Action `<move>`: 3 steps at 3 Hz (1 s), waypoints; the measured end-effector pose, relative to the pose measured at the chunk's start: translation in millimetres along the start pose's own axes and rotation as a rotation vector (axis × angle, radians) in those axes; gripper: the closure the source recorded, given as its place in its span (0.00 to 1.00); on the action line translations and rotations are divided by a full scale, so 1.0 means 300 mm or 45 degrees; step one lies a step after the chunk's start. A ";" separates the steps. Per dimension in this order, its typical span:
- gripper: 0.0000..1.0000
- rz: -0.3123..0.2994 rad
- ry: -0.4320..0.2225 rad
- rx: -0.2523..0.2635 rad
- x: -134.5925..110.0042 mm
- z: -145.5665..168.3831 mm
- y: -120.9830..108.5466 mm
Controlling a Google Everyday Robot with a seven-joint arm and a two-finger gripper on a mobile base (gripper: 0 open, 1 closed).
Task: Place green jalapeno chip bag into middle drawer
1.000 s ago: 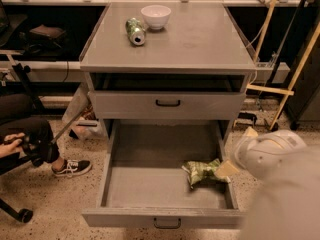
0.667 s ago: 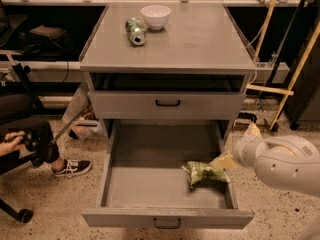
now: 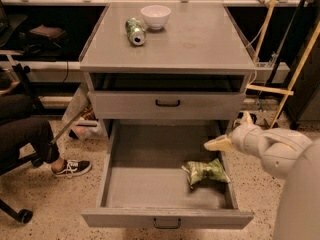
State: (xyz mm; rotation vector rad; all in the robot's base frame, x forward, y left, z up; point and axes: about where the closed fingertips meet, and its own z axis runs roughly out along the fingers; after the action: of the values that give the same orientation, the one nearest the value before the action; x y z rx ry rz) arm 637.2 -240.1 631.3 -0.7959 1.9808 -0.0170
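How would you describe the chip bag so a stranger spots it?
Find the grey cabinet and its open middle drawer. On its floor, right side, near the hand, lies the green jalapeno chip bag: crinkly, unlike the round green can on top.

Crinkled green jalapeno chip bag (image 3: 206, 172) lying in open middle drawer (image 3: 145, 184), claw (image 3: 216, 144) nearby

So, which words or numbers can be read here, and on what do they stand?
No text is readable.
The green jalapeno chip bag in the middle drawer: pale print, too blurred.
The green can on the cabinet top: print too blurred.
The hand, at the drawer's right wall: no label.
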 end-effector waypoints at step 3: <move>0.00 -0.058 -0.166 -0.004 -0.168 -0.077 -0.066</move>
State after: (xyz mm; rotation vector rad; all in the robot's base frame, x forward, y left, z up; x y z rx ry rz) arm 645.6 -235.7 689.3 -0.8233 1.8403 0.0106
